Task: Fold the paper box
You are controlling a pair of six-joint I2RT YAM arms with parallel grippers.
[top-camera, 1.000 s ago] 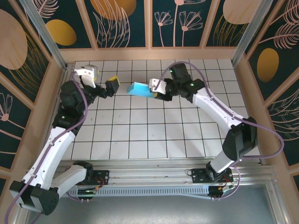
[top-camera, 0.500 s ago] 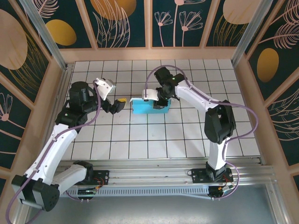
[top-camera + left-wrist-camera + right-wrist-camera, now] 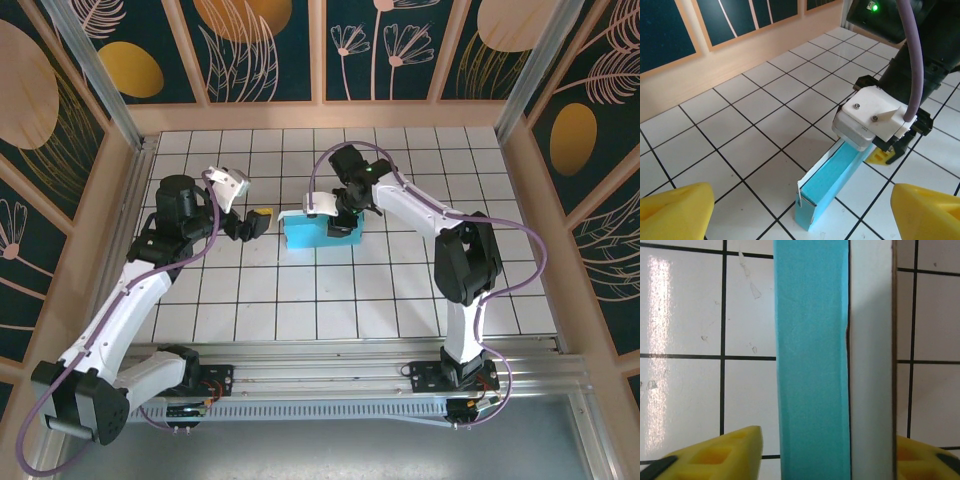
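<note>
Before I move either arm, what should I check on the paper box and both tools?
1. Paper box resting on the table: ok.
2. Right tool not clamping the box: ok. Its jaws straddle the box, and a gap shows beside one finger.
3. Left tool open and holding nothing: ok.
4. Left tool apart from the box: ok, table shows between them.
5. Box end facing the left tool folded shut: cannot tell.
</note>
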